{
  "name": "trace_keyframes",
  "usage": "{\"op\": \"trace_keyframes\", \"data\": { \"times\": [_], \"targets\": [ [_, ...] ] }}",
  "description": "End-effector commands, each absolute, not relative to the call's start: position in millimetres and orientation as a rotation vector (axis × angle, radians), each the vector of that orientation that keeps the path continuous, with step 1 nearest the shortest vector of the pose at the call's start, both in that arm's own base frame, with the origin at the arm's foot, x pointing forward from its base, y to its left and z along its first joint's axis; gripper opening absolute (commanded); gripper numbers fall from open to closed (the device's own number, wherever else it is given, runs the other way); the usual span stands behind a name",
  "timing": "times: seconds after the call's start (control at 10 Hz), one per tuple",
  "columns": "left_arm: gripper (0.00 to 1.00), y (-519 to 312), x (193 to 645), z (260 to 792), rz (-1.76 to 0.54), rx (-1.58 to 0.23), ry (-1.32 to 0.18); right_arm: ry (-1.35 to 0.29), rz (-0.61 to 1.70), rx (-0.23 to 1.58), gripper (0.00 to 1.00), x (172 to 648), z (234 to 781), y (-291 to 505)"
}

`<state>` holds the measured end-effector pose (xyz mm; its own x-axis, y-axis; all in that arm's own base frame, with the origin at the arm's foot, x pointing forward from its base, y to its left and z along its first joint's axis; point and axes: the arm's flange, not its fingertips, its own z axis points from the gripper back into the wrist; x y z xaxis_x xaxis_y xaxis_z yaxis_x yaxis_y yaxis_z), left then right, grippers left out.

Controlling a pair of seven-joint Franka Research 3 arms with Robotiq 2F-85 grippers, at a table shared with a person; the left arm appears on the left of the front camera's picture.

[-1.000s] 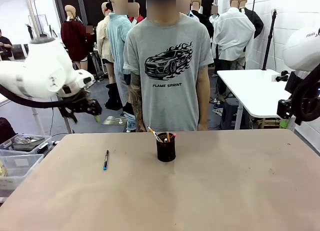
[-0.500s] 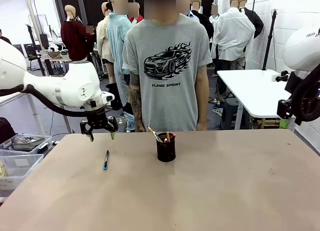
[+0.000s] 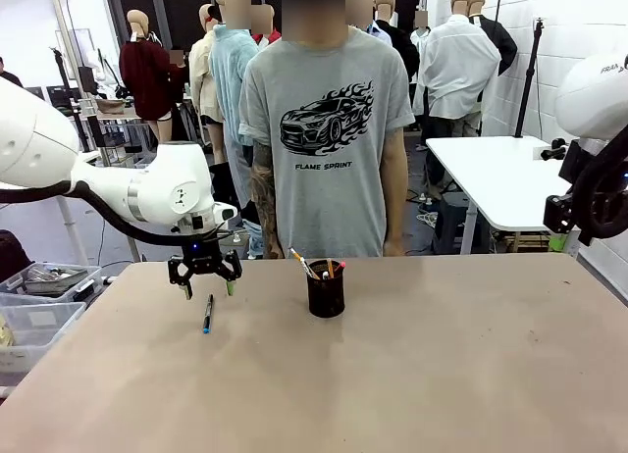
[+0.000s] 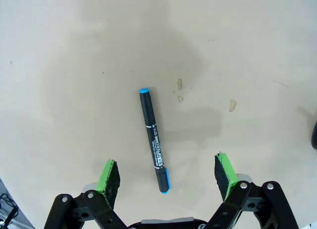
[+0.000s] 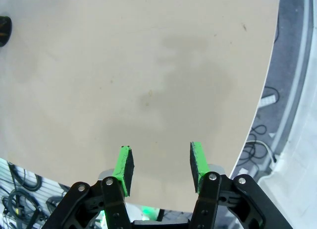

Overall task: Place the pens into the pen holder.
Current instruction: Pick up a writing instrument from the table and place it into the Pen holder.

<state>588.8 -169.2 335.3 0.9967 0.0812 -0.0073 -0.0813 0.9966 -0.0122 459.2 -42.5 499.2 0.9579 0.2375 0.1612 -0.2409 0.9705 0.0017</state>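
Observation:
A dark pen with blue ends [image 3: 208,314] lies on the tan table, left of the black mesh pen holder [image 3: 326,289]. Several pens [image 3: 312,267] stand in the holder, among them an orange and a pink-tipped one. My left gripper [image 3: 206,288] hangs open just above the lying pen. In the left wrist view that pen [image 4: 153,140] lies lengthwise between the green pads [image 4: 109,177], its near end level with my left gripper [image 4: 168,172]. My right gripper [image 5: 161,162] hovers over bare table, jaws apart and holding nothing. The pen holder [image 5: 4,29] shows as a dark shape at that view's top left edge.
A person in a grey T-shirt [image 3: 329,129] stands at the far side behind the holder. My right arm [image 3: 589,188] stays raised at the right edge. The table's edge [image 5: 257,110] curves past my right gripper. Clear bins [image 3: 39,306] sit off the left side.
My left arm has swung right and down from the table's left edge to just above the lying pen. The right arm, the pen and the holder have not moved.

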Motion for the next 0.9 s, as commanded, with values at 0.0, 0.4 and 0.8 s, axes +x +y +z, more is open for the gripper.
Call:
{"op": "trace_keyframes", "data": {
  "times": [0.0, 0.4, 0.8],
  "targets": [
    [1.0, -165.1, 585.9, 323.0, 0.119, -0.013, 0.002, -0.17, 0.246, 0.007, 0.59, 459.2, 497.2, -42.9],
    [1.0, -163.1, 579.2, 306.9, 0.117, 0.016, 0.007, -0.17, 0.246, 0.007, 0.59, 459.2, 497.2, -42.9],
    [0.54, -172.4, 578.9, 299.1, 0.06, 0.008, -0.009, -0.17, 0.246, 0.007, 0.59, 459.2, 497.2, -42.9]
  ]
}}
